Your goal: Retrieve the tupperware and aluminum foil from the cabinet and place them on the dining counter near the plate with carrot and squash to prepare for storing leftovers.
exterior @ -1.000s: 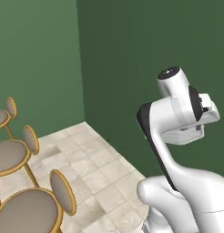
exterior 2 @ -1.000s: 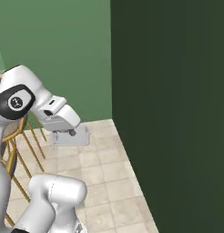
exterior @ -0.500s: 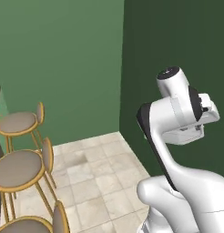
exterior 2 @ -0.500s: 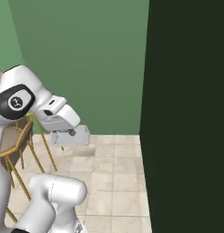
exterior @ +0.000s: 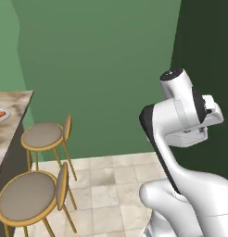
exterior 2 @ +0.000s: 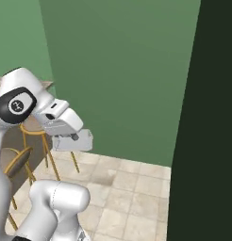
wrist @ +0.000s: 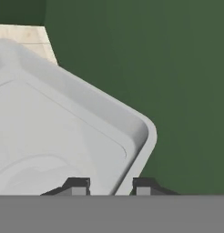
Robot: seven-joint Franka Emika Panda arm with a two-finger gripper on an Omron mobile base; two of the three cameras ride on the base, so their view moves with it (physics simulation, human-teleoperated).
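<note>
My gripper is shut on the rim of the tupperware, a pale grey rectangular container with rounded corners that spreads over the left of the hand view. One fingertip is inside the wall, the other outside. In the right base view the tupperware hangs level under the hand, in the air above the tiled floor. The plate with carrot lies on the marbled dining counter at the far left of the left base view.
Two round stools with gold frames stand along the counter; they also appear as stools behind the arm. A green wall is ahead, a dark green panel to the right, beige floor tiles below.
The whole picture has swung as the base turned: the wall corner slid right, and the stools, counter and plate came in at the left. The arm keeps its pose, still holding the tupperware.
</note>
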